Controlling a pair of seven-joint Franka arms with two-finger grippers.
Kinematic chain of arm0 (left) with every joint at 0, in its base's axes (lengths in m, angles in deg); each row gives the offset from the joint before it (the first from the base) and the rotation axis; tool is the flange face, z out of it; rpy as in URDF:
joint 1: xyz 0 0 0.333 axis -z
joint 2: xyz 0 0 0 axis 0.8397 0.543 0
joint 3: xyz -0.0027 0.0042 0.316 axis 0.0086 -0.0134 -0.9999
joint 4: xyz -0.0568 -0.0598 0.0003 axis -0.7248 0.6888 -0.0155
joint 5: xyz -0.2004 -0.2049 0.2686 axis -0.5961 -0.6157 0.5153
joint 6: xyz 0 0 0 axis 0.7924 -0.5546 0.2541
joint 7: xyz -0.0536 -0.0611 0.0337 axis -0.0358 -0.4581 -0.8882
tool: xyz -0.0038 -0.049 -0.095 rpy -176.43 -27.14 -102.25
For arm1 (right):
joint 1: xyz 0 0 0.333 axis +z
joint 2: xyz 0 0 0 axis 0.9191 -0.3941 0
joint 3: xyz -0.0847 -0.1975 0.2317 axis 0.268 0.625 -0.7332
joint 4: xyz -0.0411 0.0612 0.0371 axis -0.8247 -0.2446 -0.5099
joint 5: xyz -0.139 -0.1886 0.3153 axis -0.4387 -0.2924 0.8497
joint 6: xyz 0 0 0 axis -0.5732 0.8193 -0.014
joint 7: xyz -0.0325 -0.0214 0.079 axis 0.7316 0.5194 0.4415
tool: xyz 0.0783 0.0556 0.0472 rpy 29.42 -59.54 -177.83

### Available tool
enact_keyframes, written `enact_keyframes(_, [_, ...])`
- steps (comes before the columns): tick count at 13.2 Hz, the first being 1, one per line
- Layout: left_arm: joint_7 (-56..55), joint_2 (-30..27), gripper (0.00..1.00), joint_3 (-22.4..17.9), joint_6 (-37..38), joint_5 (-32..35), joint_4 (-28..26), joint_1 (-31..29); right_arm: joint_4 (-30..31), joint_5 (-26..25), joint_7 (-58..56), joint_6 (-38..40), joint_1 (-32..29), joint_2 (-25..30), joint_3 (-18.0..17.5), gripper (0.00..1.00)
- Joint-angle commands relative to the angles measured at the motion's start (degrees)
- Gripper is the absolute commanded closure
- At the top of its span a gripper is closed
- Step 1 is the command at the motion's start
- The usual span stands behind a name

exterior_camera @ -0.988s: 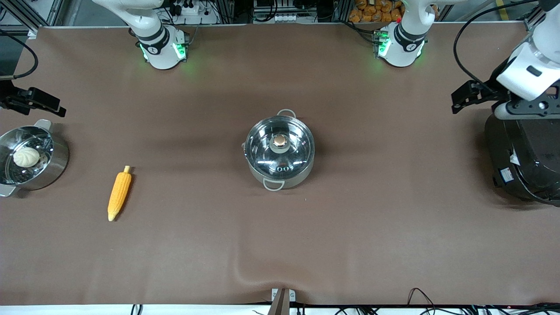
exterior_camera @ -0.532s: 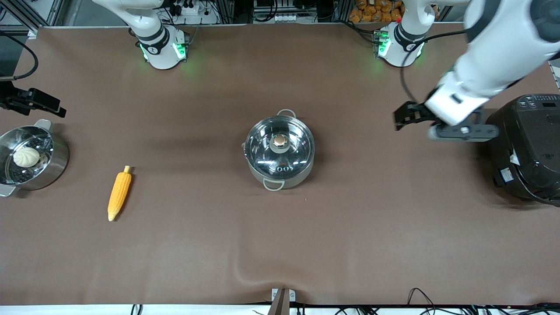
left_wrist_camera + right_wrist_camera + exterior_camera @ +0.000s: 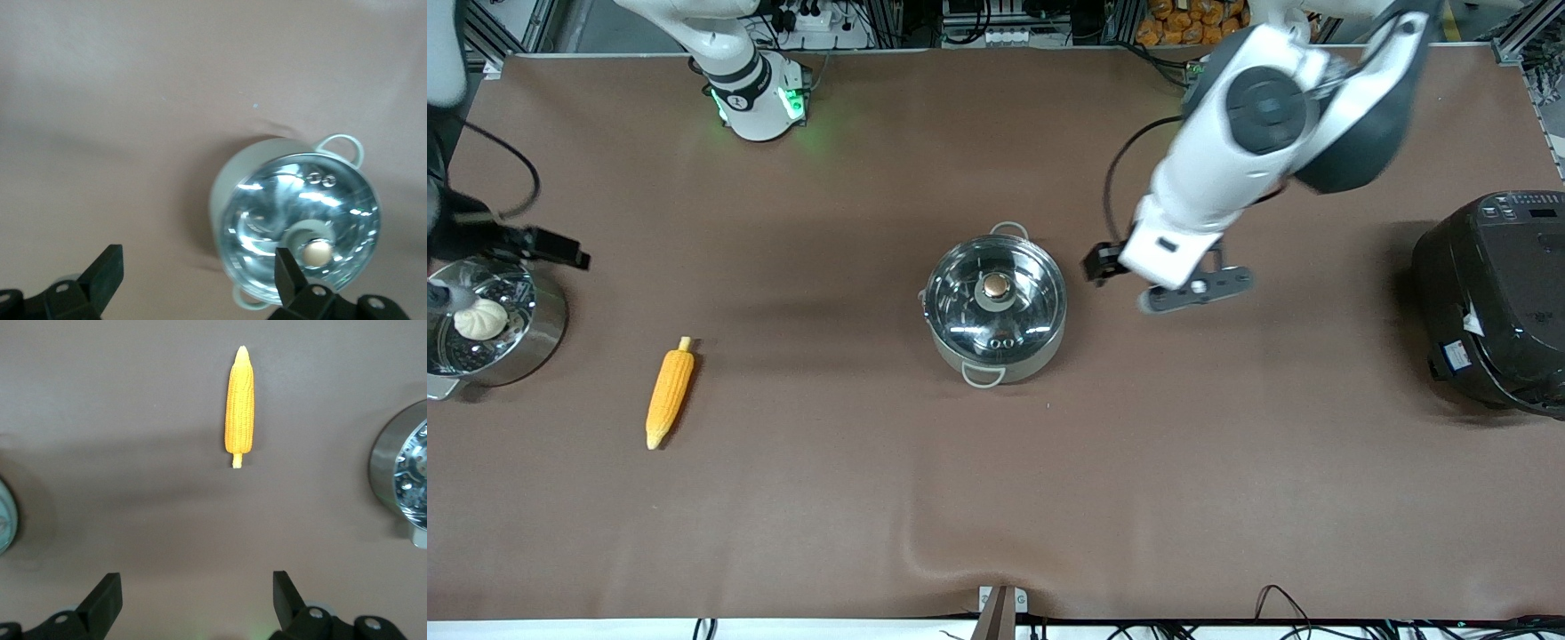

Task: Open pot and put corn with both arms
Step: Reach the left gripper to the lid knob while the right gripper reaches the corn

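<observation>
Pot: the pot stands on the worktop at about its middle, glass lid seated on it, copper-coloured knob at the lid's centre. One loop handle sits at 12 o'clock on the rim in the front view, the other at 6 o'clock. The left wrist view shows it too, lid on.

Corn: the corn lies flat on the worktop, well apart from the pot toward the right arm's end and slightly nearer the front camera. Pale stub at its 12 o'clock end in the front view, tapered tip at its 6 o'clock end. It also shows in the right wrist view, touched by nothing.

Left gripper: the left gripper hangs over bare worktop just beside the pot, at the pot's 3 o'clock in the front view. Jaws spread wide and empty; one fingertip overlaps the lid in the left wrist view.

Right gripper: the right gripper is over the steamer pot at the right arm's end of the worktop. Jaws spread and empty, fingertips visible in its wrist view.

Steamer pot: holds a white bun.

Rice cooker: the black rice cooker stands at the left arm's end of the worktop.
</observation>
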Motion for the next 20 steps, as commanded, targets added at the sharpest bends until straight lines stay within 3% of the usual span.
enact_keyframes(1, [-10.2, 6.8, 0.0, -0.8, -2.7, 1.6, 5.9, 4.7, 1.2, 0.3, -0.3, -4.7, 0.0, -5.4, 0.1, 0.0])
enact_keyframes(9, [-23.9, 15.7, 0.0, -1.2, -8.1, 7.4, 9.1, 13.3, 1.4, -2.4, -0.4, -17.2, -2.7, -17.8, 0.2, 0.0])
enact_keyframes(15, [-24.7, 18.3, 0.0, -1.1, -8.2, 8.8, 8.9, 15.3, 1.5, -2.3, -0.4, -21.7, -3.4, -22.2, 0.2, 0.0])
enact_keyframes(20, [-24.7, 18.8, 0.25, -0.9, -8.1, 9.2, 8.5, 15.7, 1.5, -2.3, -0.4, -27.4, -3.9, -26.4, 0.2, 0.0])
